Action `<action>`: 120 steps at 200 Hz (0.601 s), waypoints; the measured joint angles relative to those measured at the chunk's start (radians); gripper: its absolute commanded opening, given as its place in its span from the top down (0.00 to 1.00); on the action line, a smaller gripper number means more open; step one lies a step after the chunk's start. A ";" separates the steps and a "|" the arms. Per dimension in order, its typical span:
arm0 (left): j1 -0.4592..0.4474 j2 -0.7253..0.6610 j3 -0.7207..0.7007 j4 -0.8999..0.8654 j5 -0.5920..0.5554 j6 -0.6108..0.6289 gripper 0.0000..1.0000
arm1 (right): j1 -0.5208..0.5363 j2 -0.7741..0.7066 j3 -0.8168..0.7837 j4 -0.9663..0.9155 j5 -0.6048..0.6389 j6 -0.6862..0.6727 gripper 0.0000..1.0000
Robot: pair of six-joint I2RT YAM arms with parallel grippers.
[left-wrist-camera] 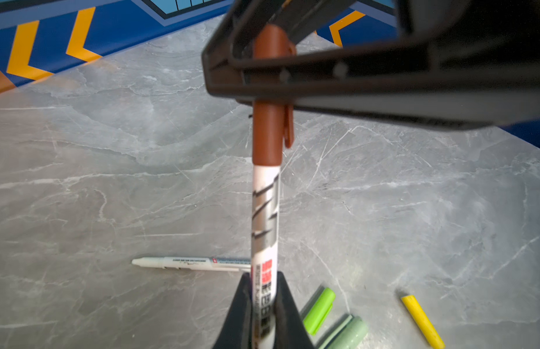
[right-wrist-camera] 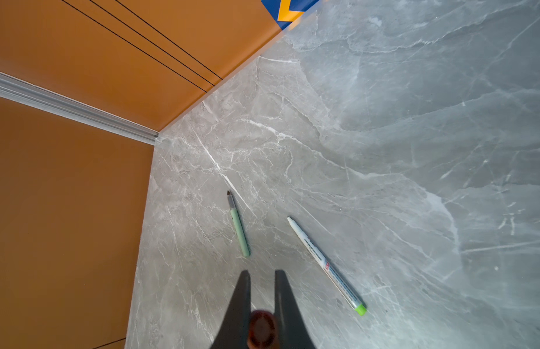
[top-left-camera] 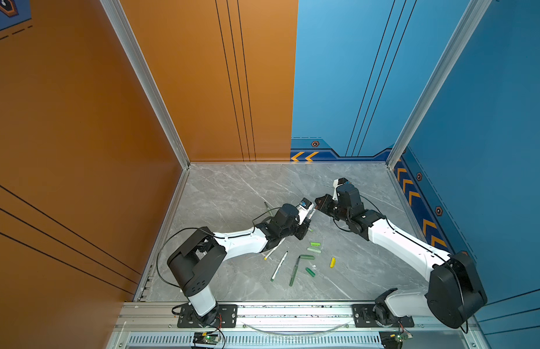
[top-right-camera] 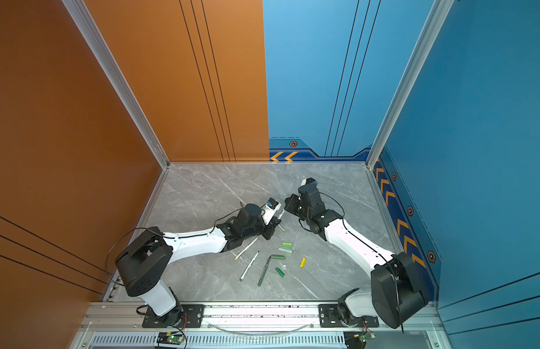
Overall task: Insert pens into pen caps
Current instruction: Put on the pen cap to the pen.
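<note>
Left gripper (left-wrist-camera: 263,279) clamps the white-barrelled pen (left-wrist-camera: 264,211), right gripper (right-wrist-camera: 262,275) pinches the brown cap (left-wrist-camera: 267,133); best push coaxially, no tilt, until fully seated.

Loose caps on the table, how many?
5: bright green cap, pale green cap beside it, dark green cap at the dark green pen's end, second dark green cap, yellow cap apart from the rest. Left arm may hide others.

Grey marble table (top-left-camera: 232,193). Lying on it: bright green cap (top-left-camera: 315,243), pale green cap (top-left-camera: 314,250), yellow cap (top-left-camera: 332,262), two dark green caps (top-left-camera: 307,257) (top-left-camera: 310,272); dark green pen (top-left-camera: 294,272), yellow-ended pen (top-left-camera: 270,253), green-ended pen (top-left-camera: 279,266), lime-ended pen (right-wrist-camera: 326,263); sage pen (right-wrist-camera: 239,229) farther back.
</note>
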 measured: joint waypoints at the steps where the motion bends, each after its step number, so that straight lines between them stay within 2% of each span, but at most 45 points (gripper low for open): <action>1: 0.000 0.000 0.001 0.000 0.000 0.001 1.00 | 0.000 0.000 0.000 0.002 0.001 0.001 1.00; 57: 0.013 0.003 0.008 0.002 -0.008 0.004 1.00 | -0.003 0.004 0.006 0.026 0.005 0.007 0.98; 85: 0.011 0.003 0.005 0.039 -0.021 -0.032 1.00 | -0.035 0.004 0.042 -0.001 -0.045 -0.004 0.86; 120: -0.010 -0.005 -0.015 0.134 -0.082 -0.100 1.00 | -0.067 0.004 0.124 -0.095 -0.176 -0.020 0.63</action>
